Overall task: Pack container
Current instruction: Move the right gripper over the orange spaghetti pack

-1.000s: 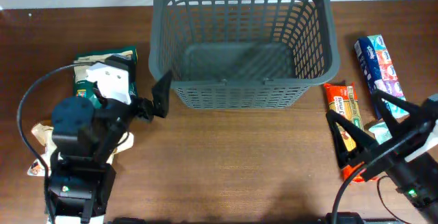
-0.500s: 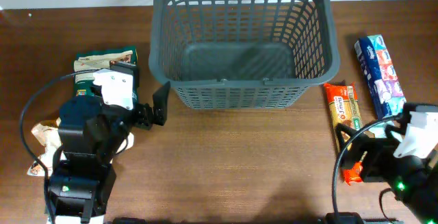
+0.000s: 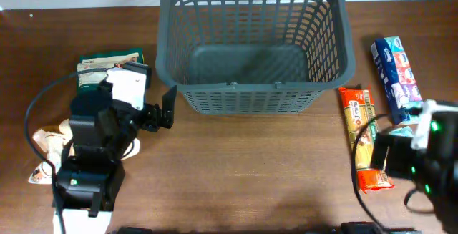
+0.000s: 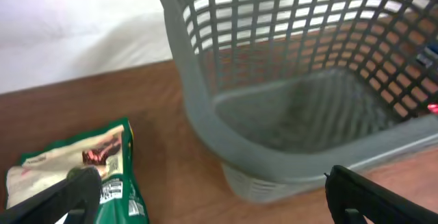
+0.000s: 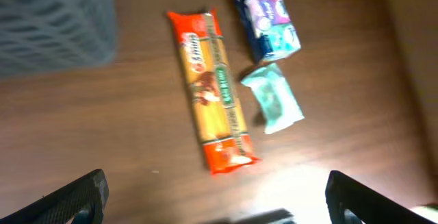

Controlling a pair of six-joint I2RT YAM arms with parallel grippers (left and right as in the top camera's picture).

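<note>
The container (image 3: 254, 44) is a dark grey slotted basket at the table's back middle, with nothing in it. Its near corner fills the left wrist view (image 4: 287, 114). My left gripper (image 4: 212, 200) is open just left of the basket's front left corner, above bare wood, with a green snack pack (image 4: 82, 162) beside its left finger. My right gripper (image 5: 215, 200) is open and holds nothing, hovering near the table's front right. Ahead of it lie an orange pack (image 5: 213, 94), a blue pack (image 5: 263, 11) and a small teal packet (image 5: 272, 99).
From above, the green pack (image 3: 107, 64) lies behind the left arm and pale crumpled packs (image 3: 44, 144) lie beside its base. The orange pack (image 3: 361, 137) and blue pack (image 3: 396, 69) sit right of the basket. A black cable loops around each arm.
The right arm has drawn back toward the front right, but its spread fingers still reach over part of the orange pack. The left arm has turned slightly. Both grippers stay open.
</note>
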